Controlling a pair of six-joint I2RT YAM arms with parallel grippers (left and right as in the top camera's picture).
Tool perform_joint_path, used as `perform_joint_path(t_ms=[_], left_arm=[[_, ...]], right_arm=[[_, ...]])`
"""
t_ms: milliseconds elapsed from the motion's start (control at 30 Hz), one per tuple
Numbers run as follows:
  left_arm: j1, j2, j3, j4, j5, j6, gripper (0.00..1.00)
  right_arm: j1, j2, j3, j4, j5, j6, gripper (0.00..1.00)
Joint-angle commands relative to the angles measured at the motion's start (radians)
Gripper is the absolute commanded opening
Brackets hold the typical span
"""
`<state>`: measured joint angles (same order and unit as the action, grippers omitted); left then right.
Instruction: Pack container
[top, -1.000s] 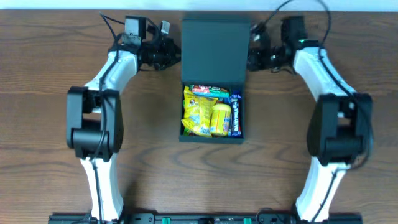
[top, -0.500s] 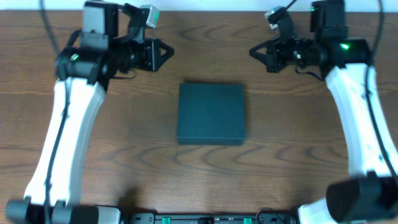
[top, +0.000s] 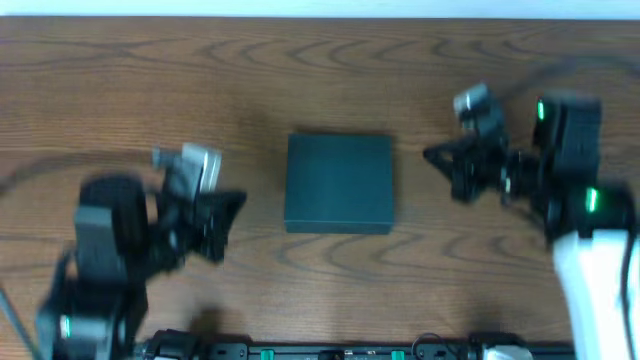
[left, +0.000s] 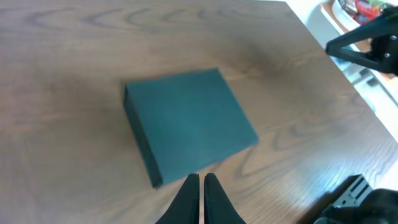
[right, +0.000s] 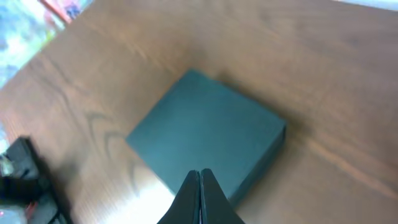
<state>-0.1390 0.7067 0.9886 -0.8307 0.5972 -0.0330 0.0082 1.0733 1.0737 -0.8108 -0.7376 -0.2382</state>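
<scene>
In the left wrist view we find the left gripper (left: 201, 182) at the bottom centre of the frame, its two dark fingers (left: 191, 198) pressed together to a thin seam with nothing between them. Its tips sit just below the near corner of the container (left: 189, 124), apart from it. The container lies with its lid down flat, a dark teal slab across the middle of the frame. In the right wrist view the right gripper (right: 200, 178) is likewise closed to a fine line at the bottom centre and holds nothing. Its tips overlap the lower edge of the container (right: 208, 130), which fills the centre of that frame as a tilted square, and we cannot tell from here whether they touch it. From overhead we see the container (top: 338, 183) at the centre of the brown wooden table (top: 300, 70), its edges square to the frame. The left gripper (top: 236, 203) is at the lower left of the container, pointing right towards it and well clear of its left side. The right gripper (top: 436, 157) is at the right, level with the container's upper half, pointing left and near its right side without touching. Both arms look blurred in the overhead view.
</scene>
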Motion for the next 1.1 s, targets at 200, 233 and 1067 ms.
perform_joint_path(t_ms=[200, 233, 1067], left_arm=[[0.003, -0.332, -0.39, 0.076, -0.032, -0.195, 0.96], [0.003, -0.329, -0.4, 0.075, -0.032, -0.196, 0.95], [0.016, -0.491, -0.452, -0.009, -0.446, 0.097, 0.95]], right_arm=[[-0.007, -0.593, -0.558, 0.108, -0.05, 0.262, 0.99], [-0.007, -0.613, -0.574, 0.105, -0.048, 0.277, 0.99], [-0.007, -0.622, -0.597, 0.058, -0.048, 0.278, 0.99]])
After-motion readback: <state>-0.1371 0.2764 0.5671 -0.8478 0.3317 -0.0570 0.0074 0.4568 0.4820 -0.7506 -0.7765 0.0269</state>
